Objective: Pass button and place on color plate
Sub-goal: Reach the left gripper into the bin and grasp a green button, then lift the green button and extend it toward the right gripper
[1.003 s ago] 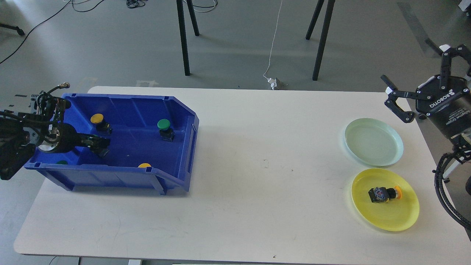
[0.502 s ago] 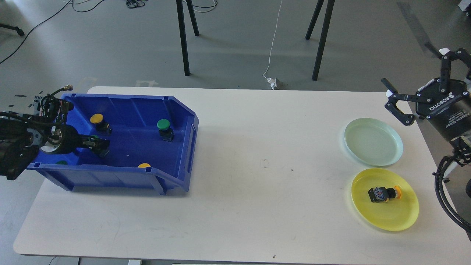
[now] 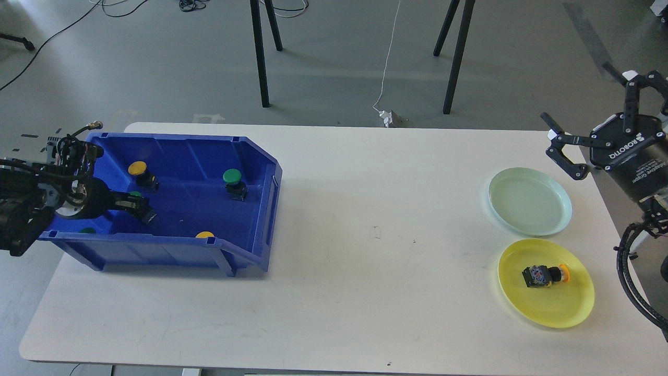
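A blue bin (image 3: 250, 156) stands at the table's left. In it are a yellow button (image 3: 138, 168), a green button (image 3: 233, 178), and a yellow one (image 3: 205, 235) and a green one (image 3: 87, 230) half hidden behind the front wall. My left gripper (image 3: 140, 207) reaches low into the bin's left part; a speck of green shows at its dark fingers, and their state is unclear. My right gripper (image 3: 576, 91) is open and empty, raised beyond the table's right edge. A yellow plate (image 3: 569, 308) holds a yellow-capped button (image 3: 544, 275) on its side. A pale green plate (image 3: 529, 201) is empty.
Black stand legs (image 3: 259, 57) and a white cable (image 3: 387, 62) are on the floor behind the table. My right arm's cable loop (image 3: 626, 271) hangs by the table's right edge.
My left gripper has gone slightly lower inside the bin. My right gripper has shifted slightly toward the front. The buttons and plates have not moved.
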Action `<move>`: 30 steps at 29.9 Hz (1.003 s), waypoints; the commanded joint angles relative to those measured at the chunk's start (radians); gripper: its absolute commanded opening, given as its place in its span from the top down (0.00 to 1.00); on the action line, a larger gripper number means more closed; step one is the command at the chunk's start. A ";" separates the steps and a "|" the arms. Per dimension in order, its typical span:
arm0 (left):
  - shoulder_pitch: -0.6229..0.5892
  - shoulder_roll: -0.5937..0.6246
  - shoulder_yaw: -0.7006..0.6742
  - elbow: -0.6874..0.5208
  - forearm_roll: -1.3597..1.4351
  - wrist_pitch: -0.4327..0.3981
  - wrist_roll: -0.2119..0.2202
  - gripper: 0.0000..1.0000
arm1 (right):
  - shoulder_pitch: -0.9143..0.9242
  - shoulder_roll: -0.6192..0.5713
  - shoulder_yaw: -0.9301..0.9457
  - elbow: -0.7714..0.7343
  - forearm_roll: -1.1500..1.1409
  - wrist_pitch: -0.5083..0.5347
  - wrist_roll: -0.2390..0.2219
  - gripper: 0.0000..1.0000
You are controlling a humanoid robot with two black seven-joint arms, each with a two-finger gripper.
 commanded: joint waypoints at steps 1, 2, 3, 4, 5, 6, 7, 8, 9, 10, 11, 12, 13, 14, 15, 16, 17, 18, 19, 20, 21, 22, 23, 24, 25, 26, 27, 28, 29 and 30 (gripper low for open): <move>-0.002 0.006 -0.002 0.000 -0.006 0.001 0.000 0.93 | 0.000 0.000 0.000 -0.001 0.001 0.000 0.000 0.02; -0.005 0.008 -0.002 -0.002 -0.008 0.001 0.000 0.93 | -0.002 0.000 0.000 0.001 0.001 0.000 0.000 0.02; -0.009 0.009 -0.003 -0.006 -0.008 0.001 0.000 0.93 | -0.005 0.000 0.000 0.001 0.001 0.000 0.000 0.02; -0.014 0.001 -0.008 -0.014 -0.008 0.000 0.000 0.93 | -0.005 0.000 0.001 0.001 -0.001 0.000 0.000 0.02; -0.017 0.011 -0.015 -0.029 -0.009 -0.007 0.000 0.94 | -0.005 0.000 0.000 -0.001 -0.001 0.000 0.000 0.02; -0.027 0.024 -0.018 -0.058 -0.015 -0.013 0.000 0.94 | -0.006 0.000 0.000 -0.001 -0.001 0.000 0.000 0.02; -0.047 0.055 -0.017 -0.101 -0.026 -0.019 0.000 0.94 | -0.006 0.000 0.000 -0.001 -0.001 0.000 0.000 0.02; -0.066 0.095 -0.018 -0.148 -0.035 -0.028 0.000 0.94 | -0.006 0.000 0.000 -0.002 -0.001 0.000 0.000 0.02; -0.086 0.150 -0.021 -0.219 -0.047 -0.051 0.000 0.94 | -0.006 0.000 0.000 -0.004 -0.002 0.000 0.002 0.02; -0.107 0.206 -0.028 -0.312 -0.063 -0.080 0.000 0.94 | -0.006 0.000 0.001 -0.007 -0.002 0.000 0.002 0.02; -0.123 0.256 -0.041 -0.392 -0.084 -0.105 0.000 0.93 | -0.006 0.000 0.000 -0.007 -0.004 0.000 0.002 0.02; -0.135 0.309 -0.063 -0.478 -0.110 -0.116 0.000 0.93 | -0.006 0.000 0.000 -0.008 -0.004 0.000 0.002 0.02; -0.141 0.360 -0.087 -0.559 -0.138 -0.116 0.000 0.93 | -0.006 0.000 0.000 -0.013 -0.005 0.000 0.002 0.02; -0.143 0.398 -0.113 -0.627 -0.161 -0.116 0.000 0.93 | -0.006 0.003 0.001 -0.019 -0.005 0.000 0.003 0.02; -0.143 0.423 -0.136 -0.676 -0.179 -0.116 0.000 0.93 | -0.006 0.006 0.001 -0.022 -0.005 0.000 0.003 0.02; -0.143 0.446 -0.170 -0.724 -0.201 -0.116 0.000 0.93 | -0.006 0.008 0.000 -0.025 -0.008 0.000 0.003 0.02; -0.143 0.458 -0.205 -0.764 -0.222 -0.116 0.000 0.93 | -0.006 0.008 0.000 -0.025 -0.013 0.000 0.003 0.02; -0.141 0.466 -0.248 -0.808 -0.253 -0.116 0.000 0.93 | -0.006 0.008 0.000 -0.025 -0.016 0.000 0.003 0.02; -0.137 0.471 -0.290 -0.846 -0.290 -0.116 0.000 0.93 | -0.006 0.008 -0.002 -0.025 -0.021 0.000 0.003 0.02; -0.132 0.471 -0.329 -0.880 -0.339 -0.116 0.000 0.93 | -0.006 0.008 -0.003 -0.025 -0.030 0.000 0.003 0.02; -0.130 0.468 -0.360 -0.908 -0.389 -0.116 0.000 0.93 | -0.006 0.008 -0.005 -0.025 -0.047 0.000 0.003 0.02; -0.129 0.459 -0.389 -0.933 -0.453 -0.116 0.000 0.93 | -0.006 0.006 -0.005 -0.024 -0.077 0.000 0.003 0.02; -0.129 0.448 -0.412 -0.951 -0.522 -0.116 0.000 0.93 | -0.006 0.006 -0.008 -0.022 -0.117 0.000 0.003 0.02; -0.129 0.423 -0.426 -0.959 -0.579 -0.116 0.000 0.93 | -0.008 0.008 -0.011 -0.021 -0.154 0.000 0.003 0.02; -0.135 0.379 -0.439 -0.960 -0.641 -0.116 0.000 0.93 | -0.008 0.008 -0.014 -0.021 -0.194 0.000 0.003 0.02; -0.138 0.339 -0.446 -0.959 -0.688 -0.116 0.000 0.93 | -0.008 0.011 -0.015 -0.019 -0.227 0.000 0.003 0.02; -0.143 0.286 -0.449 -0.948 -0.730 -0.116 0.000 0.93 | -0.009 0.014 -0.015 -0.019 -0.266 0.000 0.005 0.02; -0.143 0.237 -0.448 -0.937 -0.755 -0.116 0.000 0.93 | -0.009 0.018 -0.015 -0.018 -0.306 0.000 0.005 0.02; -0.143 0.191 -0.446 -0.916 -0.764 -0.116 0.000 0.93 | -0.009 0.024 -0.012 -0.018 -0.339 0.000 0.006 0.02; -0.135 0.137 -0.443 -0.886 -0.767 -0.116 0.000 0.93 | -0.008 0.035 -0.006 -0.016 -0.373 0.000 0.008 0.02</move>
